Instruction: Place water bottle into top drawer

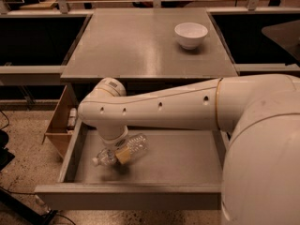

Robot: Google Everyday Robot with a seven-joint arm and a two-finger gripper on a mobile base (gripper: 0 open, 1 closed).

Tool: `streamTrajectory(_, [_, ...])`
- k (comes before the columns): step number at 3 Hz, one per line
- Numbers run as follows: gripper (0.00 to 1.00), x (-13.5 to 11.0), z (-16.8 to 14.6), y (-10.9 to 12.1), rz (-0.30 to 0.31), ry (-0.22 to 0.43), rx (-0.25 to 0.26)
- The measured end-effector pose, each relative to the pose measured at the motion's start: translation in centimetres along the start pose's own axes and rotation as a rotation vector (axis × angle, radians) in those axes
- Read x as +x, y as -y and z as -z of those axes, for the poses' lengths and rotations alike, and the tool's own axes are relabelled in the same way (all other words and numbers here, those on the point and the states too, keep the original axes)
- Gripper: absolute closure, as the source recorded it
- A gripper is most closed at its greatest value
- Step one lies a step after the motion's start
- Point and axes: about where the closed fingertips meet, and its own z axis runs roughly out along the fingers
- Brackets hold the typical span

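We're looking down into the open top drawer (126,196), and the gripper (118,153) is reaching into its left half, releasing its hold on the water bottle (136,146) round the middle. The bottle is lying nearly flat, its long axis running diagonally across the drawer. Its white cap (95,161) is pointing toward the drawer's front-left corner, its base toward the back right. Whether it's touching the drawer floor, we can't tell. The white arm (159,109) is stretching in from the drawer's right side. Behind the drawer, a white bowl (191,34) is sitting on the grey table (136,46).
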Motion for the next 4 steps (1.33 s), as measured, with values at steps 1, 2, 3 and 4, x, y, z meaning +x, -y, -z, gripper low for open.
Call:
streamTrajectory(1, [0.59, 0.00, 0.00, 0.00, 0.000, 0.000, 0.000])
streamTrajectory(2, [0.36, 0.00, -0.01, 0.00, 0.000, 0.000, 0.000])
streamTrajectory(3, [0.12, 0.00, -0.01, -0.01, 0.000, 0.000, 0.000])
streamTrajectory(4, [0.00, 0.00, -0.01, -0.01, 0.000, 0.000, 0.000])
